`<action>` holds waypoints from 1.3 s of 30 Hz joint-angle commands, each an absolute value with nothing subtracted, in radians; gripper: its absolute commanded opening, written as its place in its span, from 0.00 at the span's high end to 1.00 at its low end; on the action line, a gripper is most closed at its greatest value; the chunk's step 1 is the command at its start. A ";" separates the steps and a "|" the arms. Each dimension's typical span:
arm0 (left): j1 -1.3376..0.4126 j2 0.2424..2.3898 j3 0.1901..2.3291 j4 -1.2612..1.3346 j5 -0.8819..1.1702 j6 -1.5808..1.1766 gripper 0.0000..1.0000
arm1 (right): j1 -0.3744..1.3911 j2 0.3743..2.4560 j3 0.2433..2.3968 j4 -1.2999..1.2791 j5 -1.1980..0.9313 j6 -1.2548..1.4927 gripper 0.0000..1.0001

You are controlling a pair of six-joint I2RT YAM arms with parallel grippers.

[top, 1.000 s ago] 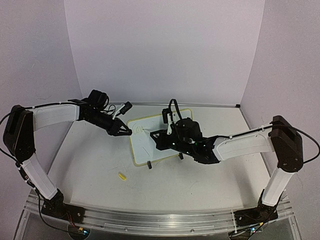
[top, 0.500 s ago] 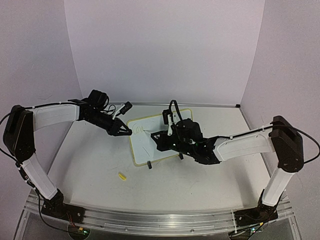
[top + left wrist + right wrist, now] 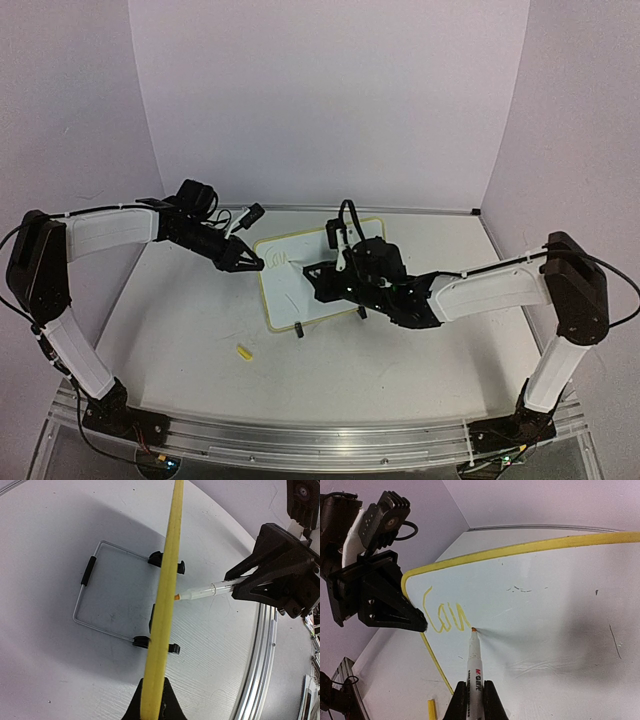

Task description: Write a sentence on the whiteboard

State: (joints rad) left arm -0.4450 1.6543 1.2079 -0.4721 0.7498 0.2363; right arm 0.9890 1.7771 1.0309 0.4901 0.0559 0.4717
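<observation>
The whiteboard (image 3: 290, 295) with its pale yellow frame stands tilted at the table's middle on black clip feet (image 3: 172, 648). My left gripper (image 3: 258, 264) is shut on the frame's left edge (image 3: 167, 580); its tip also shows in the right wrist view (image 3: 420, 625). My right gripper (image 3: 312, 278) is shut on a white marker (image 3: 474, 665). The marker's orange tip touches the board face (image 3: 545, 610) just right of the sentence (image 3: 442, 615), a short yellow cursive stroke near the top left corner. The marker (image 3: 205, 591) also shows from behind the board's edge.
A small yellow marker cap (image 3: 242, 352) lies on the table in front of the board's left corner, also in the right wrist view (image 3: 431, 709). A wire stand (image 3: 85, 595) sits behind the board. Purple walls enclose the table.
The right gripper and marker have shifted slightly right along the board, and the yellow stroke has grown a little. The left gripper has stayed on the frame.
</observation>
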 commanded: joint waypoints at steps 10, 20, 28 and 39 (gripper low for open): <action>-0.447 1.630 1.217 -0.501 0.648 0.279 1.00 | 0.975 1.637 0.985 0.490 0.028 0.411 1.00; -0.457 1.633 1.220 -0.508 0.641 0.280 1.00 | 0.903 1.591 0.954 0.503 -0.179 0.417 1.00; -0.459 1.633 1.220 -0.512 0.632 0.284 1.00 | 0.863 1.647 0.967 0.557 -0.248 0.456 1.00; -0.460 1.640 1.222 -0.515 0.630 0.285 1.00 | 0.863 1.700 1.014 0.544 -0.232 0.449 1.00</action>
State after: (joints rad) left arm -0.4595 1.6493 1.2079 -0.4820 0.7380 0.2584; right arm 0.8623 1.6664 0.9611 0.5224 -0.2198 0.4503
